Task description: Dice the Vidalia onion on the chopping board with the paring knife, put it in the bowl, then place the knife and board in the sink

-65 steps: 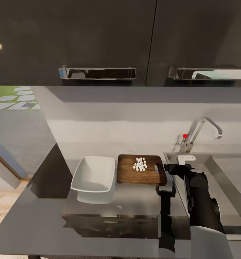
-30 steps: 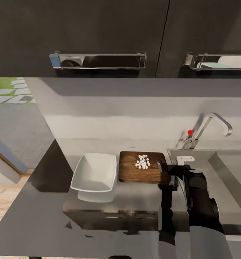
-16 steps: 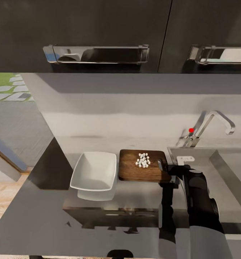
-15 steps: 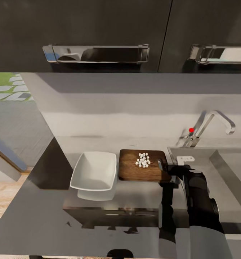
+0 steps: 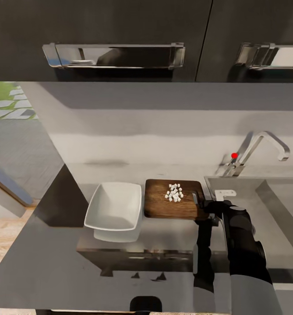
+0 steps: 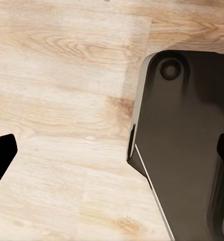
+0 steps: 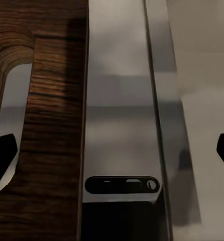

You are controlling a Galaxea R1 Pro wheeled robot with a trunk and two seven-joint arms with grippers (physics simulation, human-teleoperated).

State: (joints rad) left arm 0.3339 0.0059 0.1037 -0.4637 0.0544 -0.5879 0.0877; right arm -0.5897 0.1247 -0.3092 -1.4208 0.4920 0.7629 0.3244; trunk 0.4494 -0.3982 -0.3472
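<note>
The chopping board [image 5: 164,208] lies on the countertop [image 5: 54,262] with a small heap of white diced onion [image 5: 174,193] on it. The white bowl [image 5: 113,209] stands just left of the board and holds nothing. To the board's right is the sink [image 5: 275,197]. My right gripper [image 5: 205,204] hovers at the board's right end, open; the right wrist view shows it [image 7: 112,150] over the board's holed end [image 7: 51,100] and the countertop strip [image 7: 117,90]. My left gripper [image 6: 112,155] is open with nothing in it, hanging over a wooden floor. The paring knife is out of view.
A chrome faucet [image 5: 262,146] with a red knob [image 5: 234,155] rises behind the sink. Dark wall cabinets with bar handles [image 5: 113,54] hang over the counter. The counter ends at the left, with wooden floor [image 5: 1,236] beyond. The robot's dark base [image 6: 187,150] is beside my left gripper.
The whole head view has shifted, so the camera moved. Board, bowl and diced onion stay put. My right gripper stays at the board's right end.
</note>
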